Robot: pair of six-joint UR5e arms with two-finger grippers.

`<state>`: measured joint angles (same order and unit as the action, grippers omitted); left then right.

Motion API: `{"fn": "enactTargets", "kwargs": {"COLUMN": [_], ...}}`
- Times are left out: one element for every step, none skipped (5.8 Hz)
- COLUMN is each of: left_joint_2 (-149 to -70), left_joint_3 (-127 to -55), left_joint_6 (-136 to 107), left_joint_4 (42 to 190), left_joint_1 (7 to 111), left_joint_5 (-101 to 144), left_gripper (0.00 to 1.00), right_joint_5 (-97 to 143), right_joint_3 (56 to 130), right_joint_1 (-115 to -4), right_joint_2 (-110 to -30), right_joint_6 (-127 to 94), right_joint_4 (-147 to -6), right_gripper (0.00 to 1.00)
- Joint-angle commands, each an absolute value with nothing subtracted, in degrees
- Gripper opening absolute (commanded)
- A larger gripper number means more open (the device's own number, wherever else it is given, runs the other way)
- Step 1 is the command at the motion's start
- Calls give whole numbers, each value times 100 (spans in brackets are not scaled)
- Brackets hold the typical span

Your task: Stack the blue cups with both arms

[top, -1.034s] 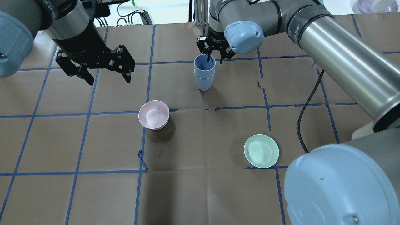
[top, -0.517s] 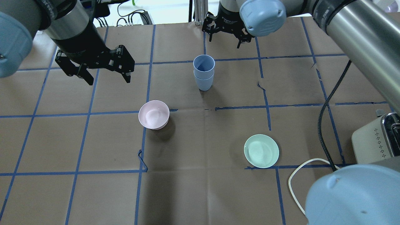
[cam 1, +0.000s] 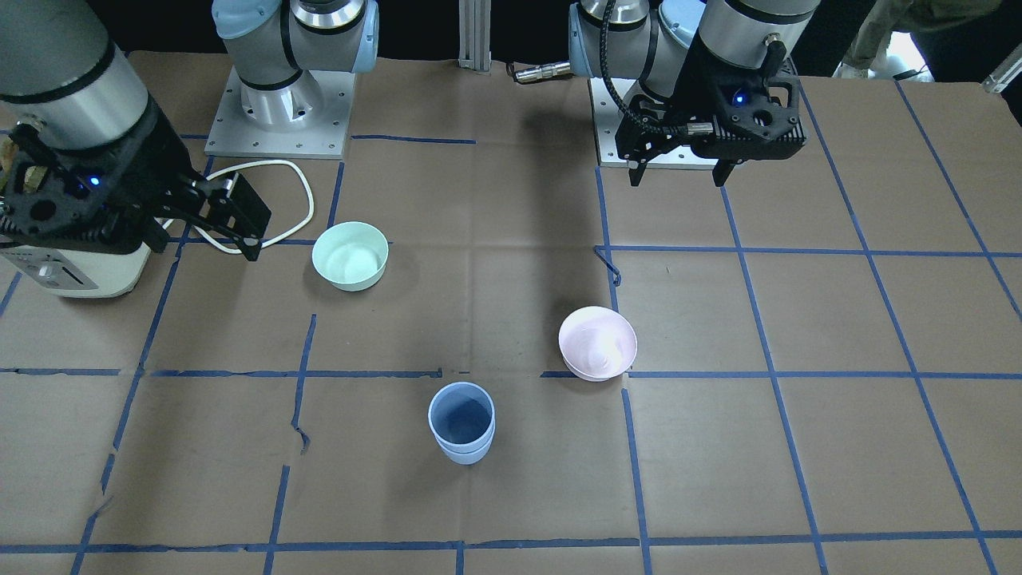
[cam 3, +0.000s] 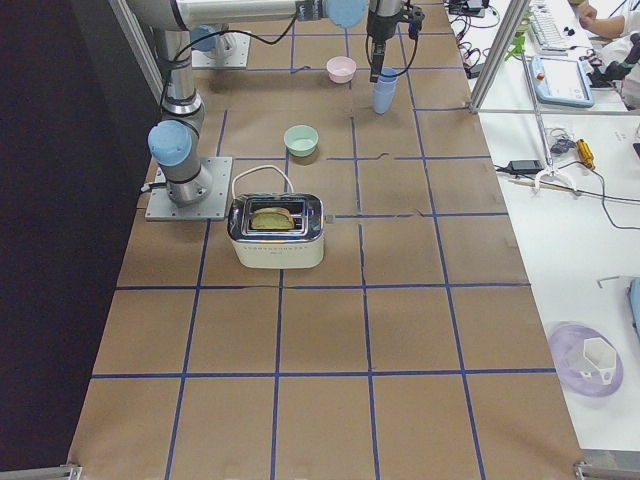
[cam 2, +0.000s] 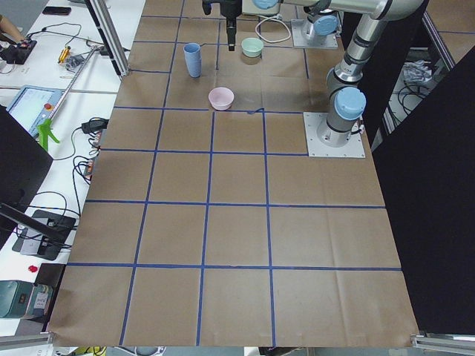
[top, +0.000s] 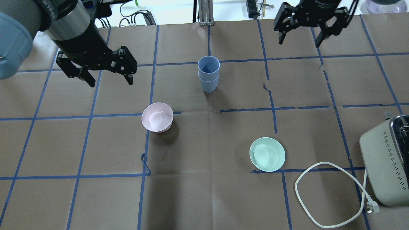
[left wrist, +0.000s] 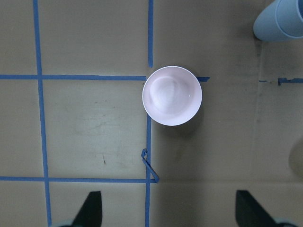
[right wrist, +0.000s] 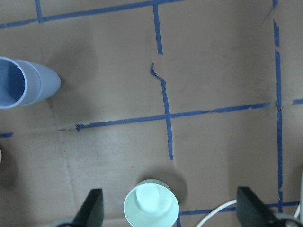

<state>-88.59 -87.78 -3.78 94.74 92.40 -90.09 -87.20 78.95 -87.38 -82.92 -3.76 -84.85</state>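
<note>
Cups sit nested on the bench. Left end effector and right end effector hang open, empty — park yours well clear of the cups.

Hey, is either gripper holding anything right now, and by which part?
Nothing is held. The left gripper and right gripper are both open and empty; the blue cups stand nested, apart from both.

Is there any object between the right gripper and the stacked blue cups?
Nothing visible. Between the right gripper and the blue cups lies only bare paper; the green bowl sits well aside, nearer the robot.
</note>
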Motion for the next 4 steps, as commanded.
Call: {"fn": "enactTargets", "kwargs": {"left_joint_2": [-8859, -8859, -8859, -8859], "left_joint_3": [-8780, -8772, -8771, -8771], "left_joint_6": [-378, -378, -378, -378], "left_joint_4": [9457, 9466, 9457, 9466], "left_joint_1": [9237, 9237, 9237, 9237], "left_joint_5": [-8991, -8991, -8991, -9000], "left_gripper": [98, 98, 98, 98], "right_joint_5": [-8919, -8938, -8930, -8912], "right_joint_3": [8585, 8543, 8552, 8552], "right_joint_1": [-8604, -8613, -8613, -8613], "right_joint_2": [-8867, -8894, -8912, -8903], "right_joint_6": [-263, -351, -421, -413], "right_joint_4": [-8472, -8507, -8482, -8490], "right_gripper": [100, 100, 100, 100]}}
